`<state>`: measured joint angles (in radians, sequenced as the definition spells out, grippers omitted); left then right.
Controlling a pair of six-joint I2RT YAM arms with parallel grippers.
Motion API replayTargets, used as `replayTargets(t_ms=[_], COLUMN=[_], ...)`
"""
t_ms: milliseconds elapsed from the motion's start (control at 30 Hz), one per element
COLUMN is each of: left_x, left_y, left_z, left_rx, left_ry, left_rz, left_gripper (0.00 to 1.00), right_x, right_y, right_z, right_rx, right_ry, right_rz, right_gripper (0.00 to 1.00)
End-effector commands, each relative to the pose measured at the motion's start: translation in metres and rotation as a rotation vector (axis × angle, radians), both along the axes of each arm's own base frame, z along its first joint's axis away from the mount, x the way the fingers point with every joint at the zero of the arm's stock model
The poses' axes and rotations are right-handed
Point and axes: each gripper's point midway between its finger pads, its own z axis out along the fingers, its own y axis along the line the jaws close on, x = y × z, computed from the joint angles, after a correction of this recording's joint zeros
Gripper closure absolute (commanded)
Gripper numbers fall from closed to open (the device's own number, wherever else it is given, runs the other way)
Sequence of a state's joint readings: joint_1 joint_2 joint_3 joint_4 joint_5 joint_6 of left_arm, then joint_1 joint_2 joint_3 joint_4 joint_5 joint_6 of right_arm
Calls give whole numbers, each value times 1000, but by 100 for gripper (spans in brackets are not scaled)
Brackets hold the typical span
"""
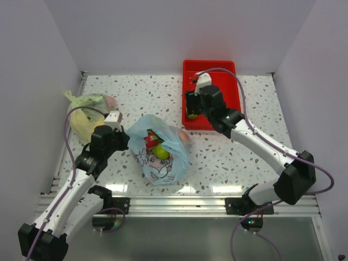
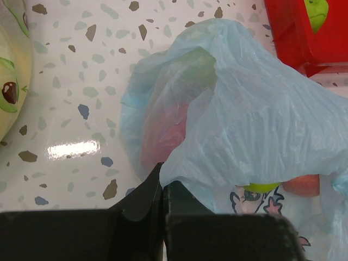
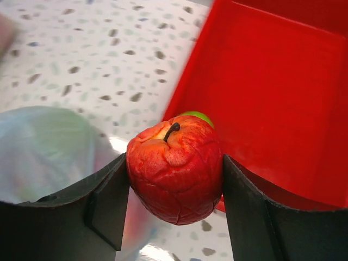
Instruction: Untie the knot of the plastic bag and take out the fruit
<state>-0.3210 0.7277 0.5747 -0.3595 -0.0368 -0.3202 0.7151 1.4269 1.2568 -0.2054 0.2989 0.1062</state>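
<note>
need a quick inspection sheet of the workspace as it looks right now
surface: speckled table, nothing spilled seen
job's things: plastic bag lies open, no knot seen, fruit inside; red apple out; green fruit in red tray
clutter: yellow-green bag, far left
grippers: left claw shut on the bag's edge; right claw shut on the apple at the tray's edge
cables: purple cables loop along both arms
surroundings: plain white walls
</note>
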Motion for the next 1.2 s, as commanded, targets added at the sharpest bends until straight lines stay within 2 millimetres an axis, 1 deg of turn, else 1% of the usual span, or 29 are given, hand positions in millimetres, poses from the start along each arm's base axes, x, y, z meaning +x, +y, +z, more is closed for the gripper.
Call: replayTargets(t_ms=[0,33,67,100,133,167,200,233,267,333,367,400,467,500,567,667,733,767,800,833,867,933,967,1000,1033,1067,1100,1133,1167], left_x=[4,4,4,4,4,4,4,5,5,5,5,5,5,5,5,5,5,5,6,5,6,6,6,5,6,5,5,5,6], left_y=[-1,0,0,0,0,0,0,0,-1,-1,-1,-1,-1,-1,-1,-1,-1,-1,-1,-1,-1,-1,-1,-1,-1,-1,-1,-2,-1], left_z=[11,12,12,12,12,12,11,11,11,11,10,10,10,11,10,10,10,10,11,10,10,10,10,9,10,9,9,9,10], left_rx=[0,-1,-1,0,-1,0,0,0,0,1,2,-1,0,0,1,1,-1,2,1,2,2,3,3,3,2,3,4,3,3], left_ry=[-49,-52,-52,-53,-54,-54,-51,-50,-49,-48,-47,-47,-46,-49,-45,-47,-48,-45,-48,-45,-47,-45,-45,-42,-45,-42,-43,-44,-45], left_rz=[-14,-12,-12,-12,-9,-11,-9,-9,-12,-16,-16,-16,-17,-16,-14,-16,-15,-16,-16,-16,-16,-16,-16,-18,-18,-18,-16,-18,-16], left_gripper=[100,100,100,100,100,100,100,100,100,100,100,100,100,100,100,100,100,100,100,100,100,100,100,100,100,100,100,100,100], right_x=[28,33,43,48,53,61,64,68,71,76,77,79,80,82,83,79,73,68,63,59,51,39,26,20,10,-4,-13,-33,-43], right_y=[-50,-58,-74,-80,-82,-95,-98,-99,-100,-98,-97,-96,-95,-94,-94,-88,-83,-77,-73,-68,-57,-42,-27,-17,-10,8,19,38,46], right_z=[-23,-33,-41,-52,-71,-80,-88,-103,-111,-120,-134,-135,-145,-146,-142,-130,-113,-108,-95,-88,-85,-64,-61,-51,-47,-42,-36,-35,-31], right_rx=[40,44,59,80,84,95,107,103,106,103,91,89,81,84,83,82,92,73,71,59,24,1,-39,-46,-60,-85,-94,-132,-167], right_ry=[56,81,99,129,177,201,222,253,276,298,330,335,355,355,340,320,289,272,244,229,219,171,165,148,148,134,122,110,84], right_rz=[-185,-204,-248,-269,-273,-307,-318,-318,-317,-313,-313,-312,-317,-316,-305,-258,-221,-187,-165,-140,-92,-25,42,77,108,175,213,289,335], right_gripper=[60,58,57,57,55,55,54,52,47,38,26,20,8,1,1,1,1,1,1,1,1,1,1,2,1,1,1,1,1])
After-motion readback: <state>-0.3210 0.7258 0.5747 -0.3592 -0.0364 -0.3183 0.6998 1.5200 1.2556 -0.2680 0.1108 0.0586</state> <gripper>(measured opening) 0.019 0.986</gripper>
